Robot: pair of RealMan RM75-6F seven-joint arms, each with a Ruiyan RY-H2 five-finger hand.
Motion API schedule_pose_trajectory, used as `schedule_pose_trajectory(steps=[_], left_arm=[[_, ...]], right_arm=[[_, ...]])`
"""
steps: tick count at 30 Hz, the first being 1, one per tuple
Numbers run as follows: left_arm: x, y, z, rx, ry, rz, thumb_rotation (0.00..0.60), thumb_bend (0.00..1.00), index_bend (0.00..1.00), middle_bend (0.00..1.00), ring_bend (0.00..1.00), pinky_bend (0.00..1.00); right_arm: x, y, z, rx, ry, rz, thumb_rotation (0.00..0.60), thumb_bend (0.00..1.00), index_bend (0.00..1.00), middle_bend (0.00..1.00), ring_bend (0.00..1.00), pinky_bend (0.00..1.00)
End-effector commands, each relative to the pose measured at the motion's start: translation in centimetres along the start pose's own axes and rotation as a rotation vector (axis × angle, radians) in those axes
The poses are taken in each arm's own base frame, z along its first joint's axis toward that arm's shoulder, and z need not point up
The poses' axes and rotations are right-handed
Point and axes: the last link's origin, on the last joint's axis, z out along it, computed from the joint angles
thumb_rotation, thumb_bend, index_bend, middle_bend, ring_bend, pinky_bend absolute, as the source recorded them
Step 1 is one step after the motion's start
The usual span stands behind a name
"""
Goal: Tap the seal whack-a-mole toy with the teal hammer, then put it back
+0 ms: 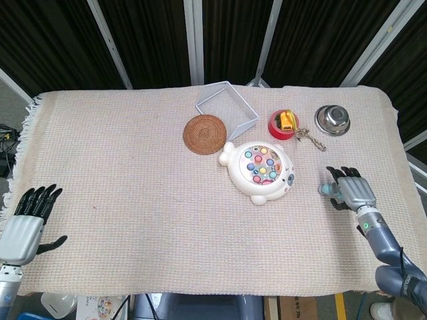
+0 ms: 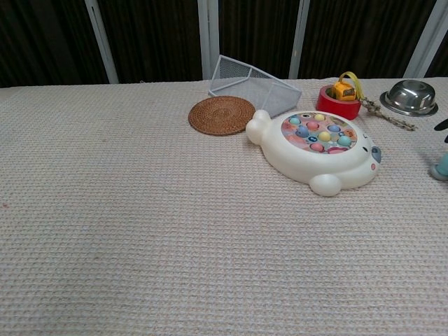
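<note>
The white seal whack-a-mole toy (image 1: 259, 171) (image 2: 318, 150), with coloured pegs on top, lies right of the table's middle. The teal hammer (image 1: 325, 190) (image 2: 441, 170) lies on the cloth to the right of the toy; only its head shows. My right hand (image 1: 351, 190) is over the hammer's handle with its fingers stretched out and apart, not wrapped around it. In the chest view only a dark fingertip (image 2: 442, 126) shows at the right edge. My left hand (image 1: 27, 223) hovers at the near left edge, fingers apart, holding nothing.
Behind the toy stand a round woven coaster (image 1: 205, 134), a tipped wire basket (image 1: 227, 105), a red tape roll (image 1: 281, 125) with a small yellow toy on it, a keychain (image 1: 309, 137) and a steel bowl (image 1: 333, 120). The table's right edge is near my right hand.
</note>
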Motion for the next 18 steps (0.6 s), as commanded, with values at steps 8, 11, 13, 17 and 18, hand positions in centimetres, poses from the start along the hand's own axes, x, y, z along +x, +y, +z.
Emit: schedule_pose_trajectory(steps=[8,11,13,17,18], left_arm=[[-0.1,-0.3,0.1,0.020,0.017,-0.025,0.600,0.13,0.00,0.00,0.00,0.00],[-0.2,-0.4,0.0,0.023,0.030,-0.031,0.600,0.13,0.00,0.00,0.00,0.00],[-0.3,-0.4,-0.1,0.021,0.034,-0.033,0.600,0.13,0.00,0.00,0.00,0.00],[-0.3,-0.4,-0.5,0.007,0.042,-0.048,0.600,0.13,0.00,0.00,0.00,0.00],[-0.3,-0.4,-0.6,0.003,0.045,-0.051,0.600,0.13,0.00,0.00,0.00,0.00]], right_arm=[[2.3,1.2,-8.5,0.014,0.289,0.165,0.600,0.41,0.05,0.16,0.01,0.00],[1.4,1.6,-10.1,0.009,0.390,0.152,0.600,0.41,0.05,0.15,0.01,0.00],[0.7,1.8,-11.2,-0.003,0.431,0.148,0.600,0.41,0.05,0.15,0.01,0.00],[-0.6,1.9,-13.1,-0.024,0.464,0.157,0.600,0.41,0.05,0.14,0.01,0.00],[-1.0,1.9,-13.6,-0.026,0.469,0.160,0.600,0.41,0.05,0.14,0.01,0.00]])
